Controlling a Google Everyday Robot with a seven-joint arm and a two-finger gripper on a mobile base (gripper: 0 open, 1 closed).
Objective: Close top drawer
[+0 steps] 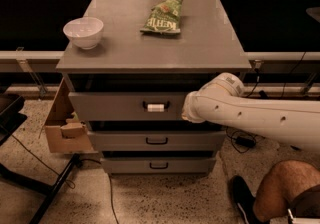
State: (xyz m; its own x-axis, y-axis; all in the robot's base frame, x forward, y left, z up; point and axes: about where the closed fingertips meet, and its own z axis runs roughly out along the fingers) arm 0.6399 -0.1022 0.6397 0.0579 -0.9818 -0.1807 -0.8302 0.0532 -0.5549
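- The top drawer [125,106] is the uppermost of three in the grey cabinet, directly under the counter [200,48]. It is not fully shut. A dark gap shows above its front, which stands a little proud of the cabinet face.
- Its dark handle with the white tag [156,107] sits mid-front. The hand [188,112] is just beside it at 3 o'clock, against the right part of the drawer front.
- The white arm [250,115] comes in from 3 o'clock and covers the hand's far side. The hand is shut, but I cannot tell whether it grips anything. It looks to be leaning on the flat panel, not holding the handle.
- Handling, as I judge it: the drawer is wide, deep and rigid, probably on runners, so it should slide with a steady, moderate push and will not flex. The front is smooth, so a contact could slip sideways.
- No grip is needed to close it, only a flat press on the front. The best spot is near the handle at mid-width. A push far out at 3 o'clock may rack the drawer and bind it.
- The two lower drawers [156,140] with plain handles sit at 6 o'clock of it and look closed.
- On the counter, a white bowl [83,31] stands at 10 o'clock and a green snack bag [162,16] at 12. A hard slam could jolt the bowl.
- A cardboard box [62,130] leans against the cabinet at 9 o'clock. A person's leg [285,188] is at 5 o'clock, clear of the drawer's path.
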